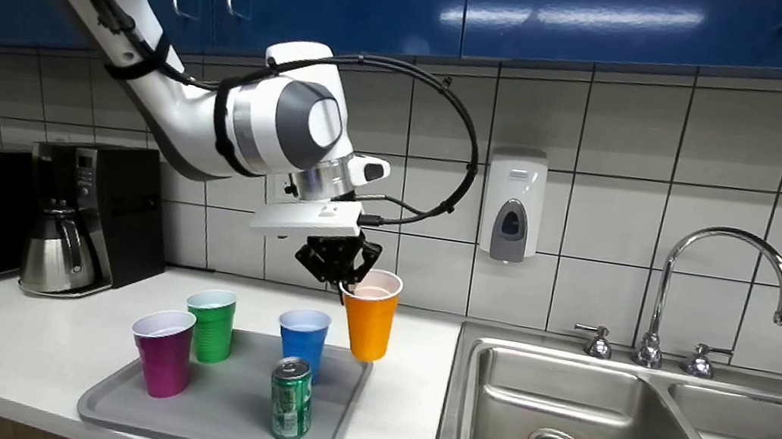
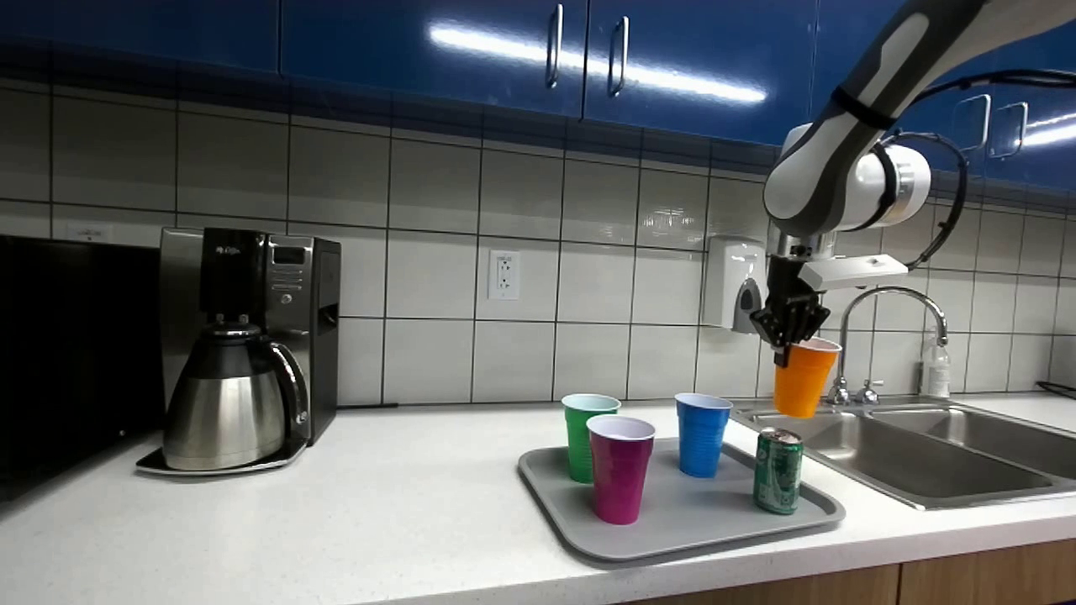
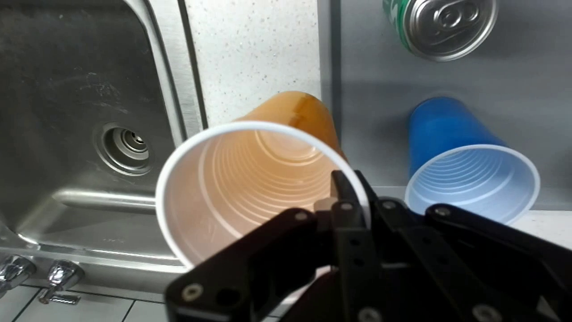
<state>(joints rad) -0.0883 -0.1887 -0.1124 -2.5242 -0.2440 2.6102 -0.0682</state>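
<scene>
Fingers (image 3: 347, 219) pinch the wall of an orange plastic cup (image 1: 370, 325), one inside and one outside, holding it above the worktop (image 1: 402, 424) near the sink (image 1: 458, 420). On the gray tray (image 2: 689, 525) stand a blue cup (image 2: 701, 439), a green cup (image 2: 582, 435), a purple cup (image 2: 620, 479) and a green soda can (image 2: 777, 477), its pale print too blurred to read. A coffee maker (image 2: 234, 286) bears a small illegible logo (image 2: 227, 249).

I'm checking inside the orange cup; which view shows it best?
The wrist view: it looks into the orange cup, down to its bottom. Both exterior views show mostly its outside, little of the inside.
</scene>
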